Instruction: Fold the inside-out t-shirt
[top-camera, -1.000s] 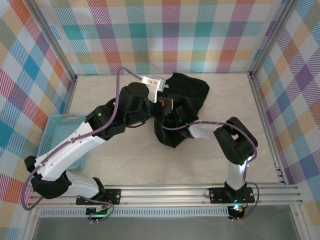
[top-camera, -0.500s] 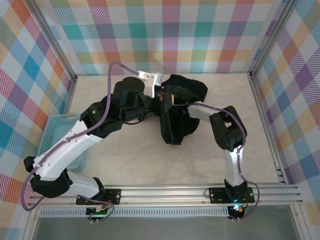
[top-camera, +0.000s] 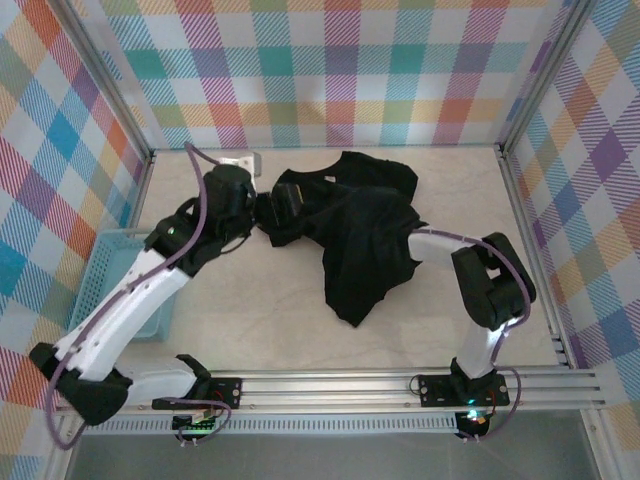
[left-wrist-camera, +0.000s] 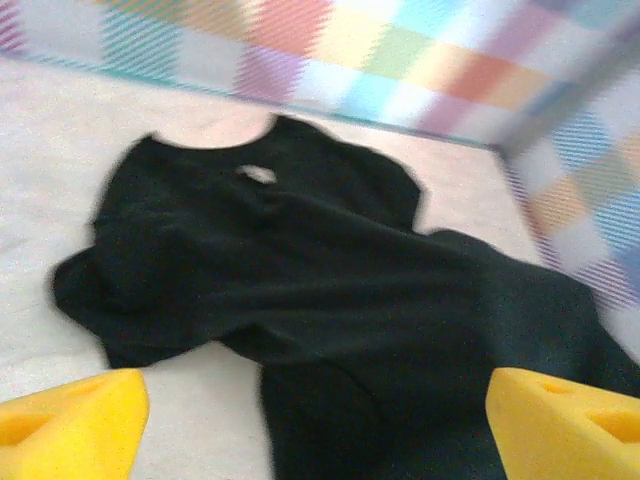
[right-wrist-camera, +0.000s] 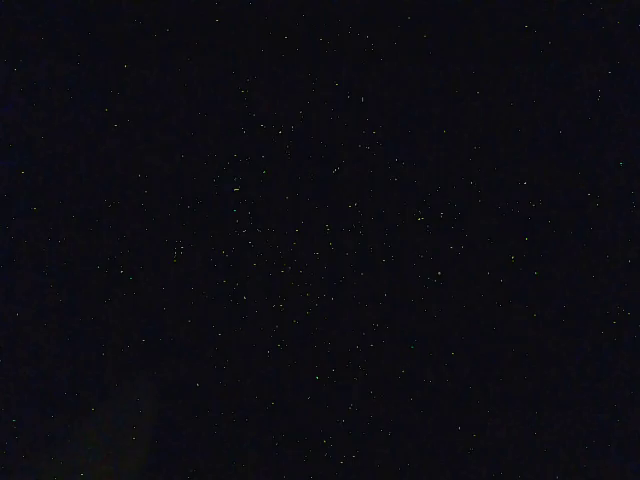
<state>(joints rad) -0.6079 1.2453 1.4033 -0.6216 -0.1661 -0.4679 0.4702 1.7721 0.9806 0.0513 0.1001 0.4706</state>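
No legible text, labels, brands or numbers anywhere.

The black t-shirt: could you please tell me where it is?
In the top view the t-shirt lies on the table toward the far wall, right of the blue basket.

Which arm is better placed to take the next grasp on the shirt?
Left, probably: the left fingers stand open with the crumpled t-shirt lying just before them, while the right arm ends under the fabric.
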